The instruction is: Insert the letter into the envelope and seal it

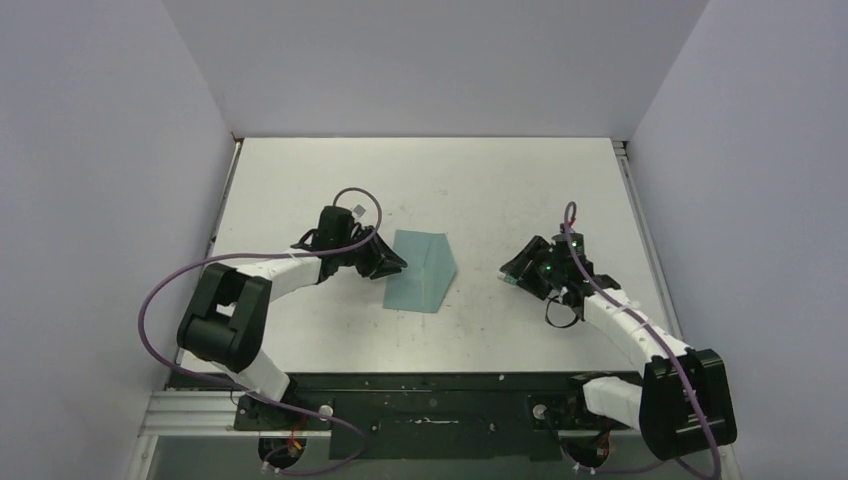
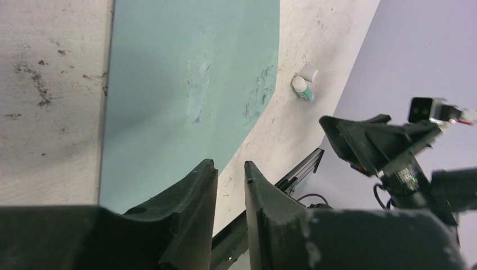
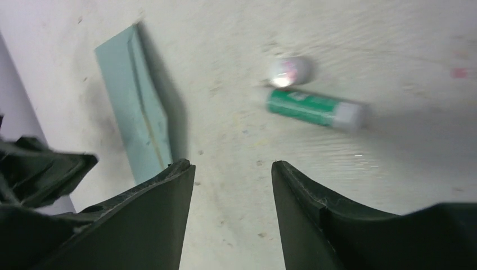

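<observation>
Unsealed envelope (image 1: 415, 275), the letter out of sight.
Top view: the envelope lies mid-table between the arms, its long axis running near-to-far and its flap tip jutting toward the right arm. The letter shows nowhere, so it is probably already inside. Left wrist view: the left gripper (image 2: 230, 166) hovers at the envelope's edge, fingers drawn almost together and pinching nothing. Right wrist view: the right gripper (image 3: 233, 169) is spread wide and empty above the uncapped glue stick (image 3: 315, 108). Gluing the flap and pressing it down still seem to be left.
</observation>
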